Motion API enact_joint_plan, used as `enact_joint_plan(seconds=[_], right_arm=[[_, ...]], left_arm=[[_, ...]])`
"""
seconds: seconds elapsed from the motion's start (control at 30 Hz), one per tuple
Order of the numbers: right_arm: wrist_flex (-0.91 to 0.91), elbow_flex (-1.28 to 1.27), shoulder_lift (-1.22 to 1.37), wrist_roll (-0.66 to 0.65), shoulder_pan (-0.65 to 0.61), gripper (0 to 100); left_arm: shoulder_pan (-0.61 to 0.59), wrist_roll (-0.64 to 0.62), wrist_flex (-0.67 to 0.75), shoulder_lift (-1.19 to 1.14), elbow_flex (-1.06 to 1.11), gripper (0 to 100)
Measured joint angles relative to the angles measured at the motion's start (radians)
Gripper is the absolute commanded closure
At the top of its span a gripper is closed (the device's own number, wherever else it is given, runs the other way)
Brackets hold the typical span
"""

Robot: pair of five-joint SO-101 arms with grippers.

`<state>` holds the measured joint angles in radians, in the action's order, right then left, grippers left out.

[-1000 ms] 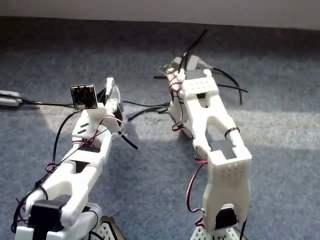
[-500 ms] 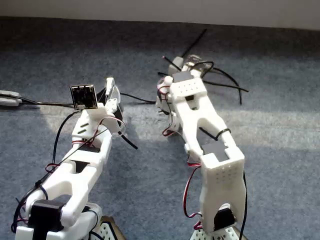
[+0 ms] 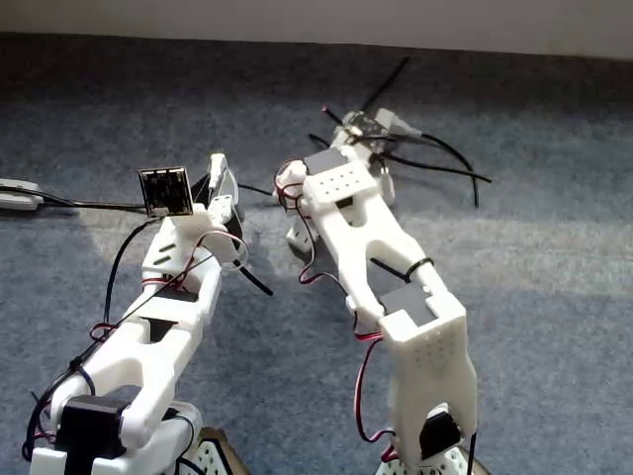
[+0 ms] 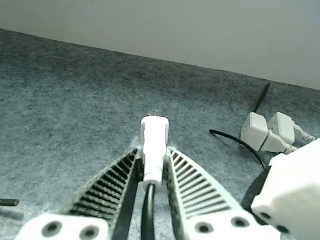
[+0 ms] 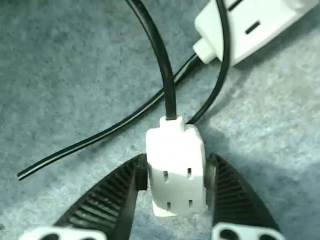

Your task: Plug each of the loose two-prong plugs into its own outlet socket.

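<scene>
Our left gripper [image 4: 153, 159] has its ribbed fingers [image 4: 187, 175] squeezed tight on a thin white plug [image 4: 154, 136], held up off the floor with its black wire running back toward the wrist; we cannot see its prongs from here. Our right gripper [image 5: 175, 166] is low over the floor, pinching a white socket block [image 5: 176, 150] from both sides; the little slots [image 5: 189, 172] face up at us, and a black cord [image 5: 161, 55] runs away from its end. We think this is the step of bringing plug and socket together; next we need to turn the plug so its prongs line up with the slots, then push straight in. Another white block [image 5: 250, 22] lies close by, and a pair of white blocks [image 4: 265, 131] sits farther off. Everything rests on a fuzzy grey-blue carpet [image 3: 554, 297]; a plain pale wall [image 4: 200, 30] stands behind.
</scene>
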<state>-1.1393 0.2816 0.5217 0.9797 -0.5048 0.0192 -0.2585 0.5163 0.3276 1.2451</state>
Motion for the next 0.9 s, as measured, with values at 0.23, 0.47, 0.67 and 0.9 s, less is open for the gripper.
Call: enact_joint_plan(seconds=[0.23,0.47,0.67,0.9], right_arm=[[-0.164,0.195,-0.064,-0.261,-0.038,72.8],[-0.377,0.405,-0.199,-0.546,0.048,72.8],[-0.537,0.508,-0.33,-0.779,0.157,72.8],[-0.58,0.371,-0.385,-0.839,0.382,72.8]], left_arm=[[0.0,0.0,0.0,0.0,0.0,99],[0.04,0.114,-0.141,0.0,-0.06,99],[0.121,0.318,-0.239,0.0,-0.121,99],[0.27,0.689,-0.258,0.0,-0.135,99]])
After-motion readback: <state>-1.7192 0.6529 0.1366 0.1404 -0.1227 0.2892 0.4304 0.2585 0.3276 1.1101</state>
